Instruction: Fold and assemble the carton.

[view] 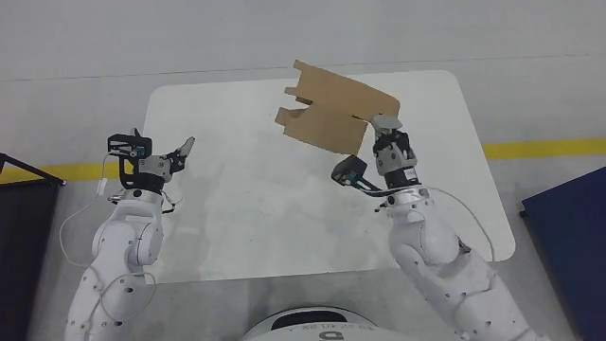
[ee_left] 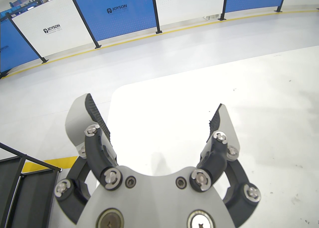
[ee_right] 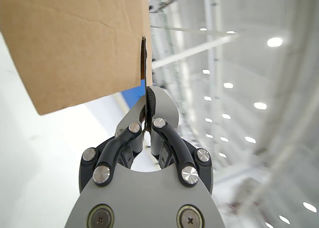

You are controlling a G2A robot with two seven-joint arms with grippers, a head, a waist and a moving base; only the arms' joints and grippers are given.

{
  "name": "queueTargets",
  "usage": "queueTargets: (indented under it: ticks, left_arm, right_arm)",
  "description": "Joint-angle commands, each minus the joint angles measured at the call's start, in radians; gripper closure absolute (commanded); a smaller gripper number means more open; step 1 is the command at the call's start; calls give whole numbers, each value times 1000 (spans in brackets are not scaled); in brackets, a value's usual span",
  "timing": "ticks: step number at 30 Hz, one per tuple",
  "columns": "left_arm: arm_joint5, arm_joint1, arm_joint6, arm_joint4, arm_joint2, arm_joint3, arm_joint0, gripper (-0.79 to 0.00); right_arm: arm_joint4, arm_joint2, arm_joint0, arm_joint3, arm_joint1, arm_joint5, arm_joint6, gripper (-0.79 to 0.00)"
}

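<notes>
At the left edge of the table [view: 237, 227], our left claw [ee_left: 154, 107] hangs wide open, holding nothing. Toward the far right, our right claw [ee_right: 147, 107] is pinched tight on one edge of the flattened carton [view: 331, 114], held up off the tabletop. We judge it light, stiff and easily creased; its free left edge looks the best second hold. One carton, two claws.
</notes>
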Motion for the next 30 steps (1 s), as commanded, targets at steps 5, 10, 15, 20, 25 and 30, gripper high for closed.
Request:
queueTargets:
  ticks: [5,10,15,20,25,30]
  left_arm:
    - [0,0,0,0,0,0,0,-785]
    - [0,0,0,0,0,0,0,-785]
    - [0,0,0,0,0,0,0,-785]
    - [0,0,0,0,0,0,0,-785]
    - [0,0,0,0,0,0,0,-785]
    - [0,0,0,0,0,0,0,-785]
  right_arm:
    - [582,118,13,14,2,-243,-134,0]
    - [910,157,36,72,-4,-393,-186,0]
    - [1175,162,74,130,-9,-564,-241,0]
    - [1486,149,89,192,-17,-767,-373,0]
    - [1715,116,118,240,-23,-942,-394,0]
    - [1862,80,143,273,-30,-979,-377,0]
